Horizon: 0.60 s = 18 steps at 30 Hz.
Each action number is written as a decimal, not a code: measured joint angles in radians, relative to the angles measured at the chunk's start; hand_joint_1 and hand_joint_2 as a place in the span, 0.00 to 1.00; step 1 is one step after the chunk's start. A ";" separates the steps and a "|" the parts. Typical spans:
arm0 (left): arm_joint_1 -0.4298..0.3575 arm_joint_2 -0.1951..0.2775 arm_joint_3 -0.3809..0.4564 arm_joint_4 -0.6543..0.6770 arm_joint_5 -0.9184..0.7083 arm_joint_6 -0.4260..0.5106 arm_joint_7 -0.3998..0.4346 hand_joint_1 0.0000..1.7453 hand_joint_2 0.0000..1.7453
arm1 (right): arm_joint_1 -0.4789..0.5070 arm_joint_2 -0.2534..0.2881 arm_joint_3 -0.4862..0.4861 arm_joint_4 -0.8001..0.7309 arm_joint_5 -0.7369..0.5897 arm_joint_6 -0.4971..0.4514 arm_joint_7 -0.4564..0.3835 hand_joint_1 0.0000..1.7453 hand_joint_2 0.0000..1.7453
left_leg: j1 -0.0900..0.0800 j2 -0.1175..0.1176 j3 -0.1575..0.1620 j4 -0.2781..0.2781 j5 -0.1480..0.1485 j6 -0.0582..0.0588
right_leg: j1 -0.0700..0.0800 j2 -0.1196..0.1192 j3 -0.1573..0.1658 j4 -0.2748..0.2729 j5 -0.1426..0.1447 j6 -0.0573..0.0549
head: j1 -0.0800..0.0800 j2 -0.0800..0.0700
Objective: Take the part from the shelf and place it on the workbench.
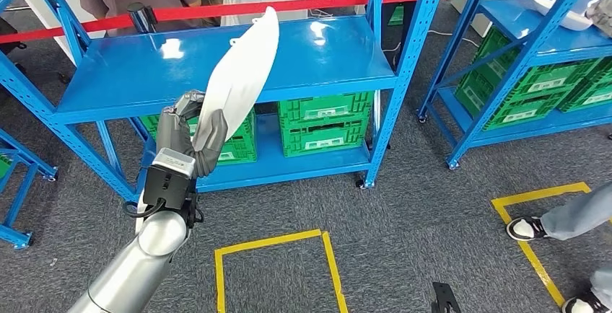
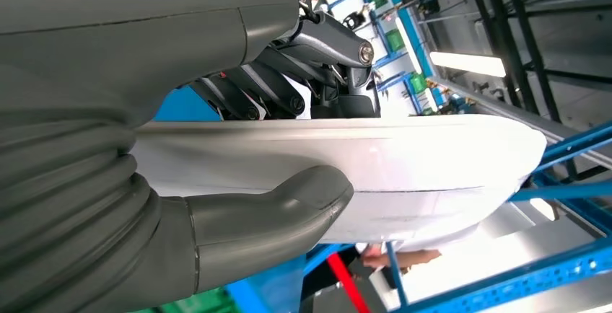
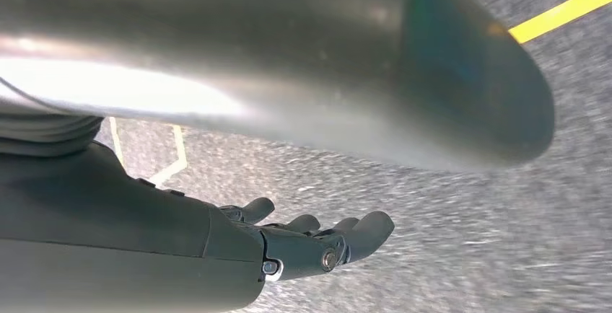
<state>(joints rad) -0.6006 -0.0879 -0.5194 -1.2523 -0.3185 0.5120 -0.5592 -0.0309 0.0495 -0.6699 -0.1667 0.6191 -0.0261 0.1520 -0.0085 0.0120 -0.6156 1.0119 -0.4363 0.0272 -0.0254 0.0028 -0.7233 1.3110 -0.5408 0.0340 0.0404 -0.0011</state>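
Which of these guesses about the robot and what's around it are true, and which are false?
1. The left hand holds a long white part. True.
2. The white part lies flat on the blue shelf. False: it is lifted in the hand, tilted up in front of the shelf.
3. The right hand grips a green crate. False: it holds nothing, its fingers apart over grey floor.
4. Green crates sit on the shelf's lower level. True.
5. A red tape runs behind the shelf. True.
6. The floor markings are blue. False: they are yellow.
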 joint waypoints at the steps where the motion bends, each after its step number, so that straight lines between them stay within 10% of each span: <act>1: 0.005 0.000 0.000 -0.004 -0.001 0.000 0.000 1.00 1.00 | 0.000 0.000 -0.001 0.000 -0.002 -0.001 0.000 0.00 0.00 | 0.002 0.001 -0.020 0.008 0.010 -0.004 | -0.002 -0.001 0.040 -0.035 0.026 0.003 | 0.000 0.000; 4: 0.011 0.001 0.000 -0.017 -0.003 -0.003 -0.004 1.00 1.00 | -0.004 0.001 -0.007 0.000 -0.009 -0.006 -0.008 0.00 0.00 | 0.002 0.001 -0.064 0.037 0.031 -0.022 | -0.001 0.001 0.178 -0.218 -0.001 -0.003 | 0.005 0.000; 8: 0.026 0.005 -0.002 -0.015 0.005 -0.005 -0.025 1.00 1.00 | 0.002 0.006 -0.015 0.000 -0.009 -0.007 -0.013 0.00 0.00 | 0.003 -0.001 -0.074 0.037 0.050 -0.046 | 0.003 0.000 0.181 -0.260 -0.002 -0.039 | 0.004 0.000; 13: 0.044 0.025 -0.002 -0.006 0.023 0.017 -0.053 1.00 1.00 | 0.005 0.008 -0.017 0.000 0.006 0.001 -0.013 0.00 0.00 | 0.011 -0.008 -0.130 0.266 -0.153 -0.070 | 0.001 -0.005 0.108 -0.263 0.065 -0.057 | -0.005 0.000; 15: 0.052 0.032 -0.002 -0.004 0.026 0.019 -0.055 1.00 1.00 | 0.008 0.008 -0.017 0.000 0.008 0.003 -0.014 0.00 0.00 | 0.011 -0.009 -0.106 0.316 -0.141 -0.068 | 0.002 -0.006 0.076 -0.262 0.091 -0.055 | -0.005 0.000; 18: 0.056 0.036 -0.001 -0.005 0.026 0.020 -0.057 1.00 1.00 | 0.009 0.009 -0.017 0.000 0.009 0.004 -0.014 0.00 0.00 | 0.006 -0.012 0.048 0.149 -0.100 -0.048 | 0.004 -0.006 0.041 -0.261 0.125 -0.047 | -0.005 0.000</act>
<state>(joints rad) -0.5448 -0.0521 -0.5207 -1.2577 -0.2922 0.5323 -0.6164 -0.0223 0.0586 -0.6867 -0.1663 0.6279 -0.0221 0.1381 -0.0023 0.0000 -0.5675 1.1607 -0.5362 -0.0207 -0.0209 -0.0031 -0.6825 1.0497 -0.4158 -0.0134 0.0357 -0.0011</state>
